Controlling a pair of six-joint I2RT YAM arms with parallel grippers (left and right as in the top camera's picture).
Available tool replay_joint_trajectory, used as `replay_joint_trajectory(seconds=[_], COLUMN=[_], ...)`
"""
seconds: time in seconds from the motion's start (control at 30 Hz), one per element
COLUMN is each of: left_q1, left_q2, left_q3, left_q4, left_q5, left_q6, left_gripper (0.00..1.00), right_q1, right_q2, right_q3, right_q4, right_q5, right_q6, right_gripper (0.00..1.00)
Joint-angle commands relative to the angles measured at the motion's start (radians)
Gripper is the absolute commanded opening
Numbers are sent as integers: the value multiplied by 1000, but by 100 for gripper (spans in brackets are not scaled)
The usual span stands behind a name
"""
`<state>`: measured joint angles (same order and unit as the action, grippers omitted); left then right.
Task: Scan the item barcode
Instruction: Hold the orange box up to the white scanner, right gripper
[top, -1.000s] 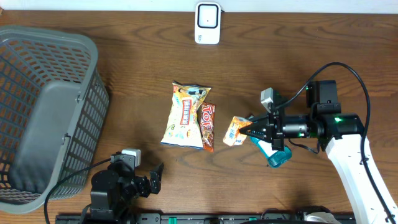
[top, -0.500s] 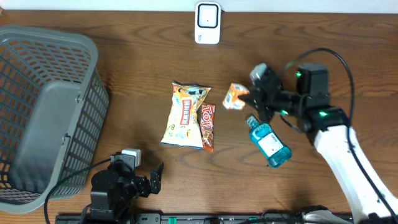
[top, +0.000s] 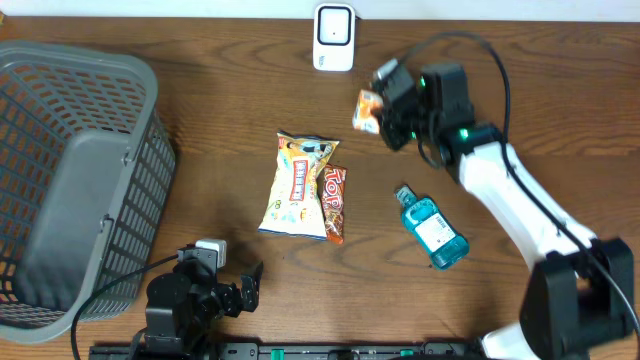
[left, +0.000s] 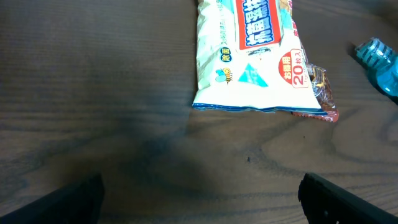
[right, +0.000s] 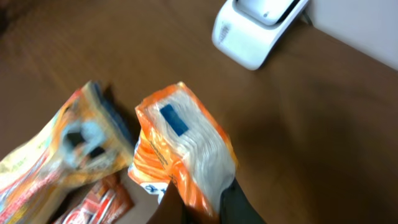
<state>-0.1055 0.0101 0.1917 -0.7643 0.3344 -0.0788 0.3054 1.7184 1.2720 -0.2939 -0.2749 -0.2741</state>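
Your right hand (top: 386, 108), clenched on the small orange-and-white plastic snack packet (top: 367, 110), has carried it up from beside the blue mouthwash bottle (top: 432, 228) to just beside the white boxy barcode scanner (top: 333, 37), clear of the brown wooden surface (top: 200, 100). That puts the scan close, though the barcode's facing is unclear, so you may need to turn it. Your left hand (top: 248, 283) rests at the near edge, released and empty

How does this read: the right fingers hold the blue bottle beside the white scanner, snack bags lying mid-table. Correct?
Not quite: the right fingers hold the orange packet, not the blue bottle, which lies on the table. The overhead view shows it; scanner and snack bags are as stated.
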Motion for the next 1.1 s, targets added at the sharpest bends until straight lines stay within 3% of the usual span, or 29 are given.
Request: replay_joint_trajectory(seconds=[0.0,0.43,0.7,0.9,1.07], left_q1=[4,4,4,4,4], left_q2=[-6,-6,-6,-6,-6], left_q3=[-3,-3,-3,-3,-3], left_q4=[-46,-46,-46,-46,-46], left_q5=[4,4,4,4,4], left_q6=[2,2,2,2,2], left_gripper=[100,100,100,100,100], right_q1=[9,57,73,109,138], right_q2=[97,365,503,703,785], right_q3=[144,505,689,892,935], right_q4=[-51,-162,-45,13,139], right_q5=[86,390,531,649,687], right_q6=[-54,-232,-356,-557,-630], right_gripper=[1,1,1,1,1])
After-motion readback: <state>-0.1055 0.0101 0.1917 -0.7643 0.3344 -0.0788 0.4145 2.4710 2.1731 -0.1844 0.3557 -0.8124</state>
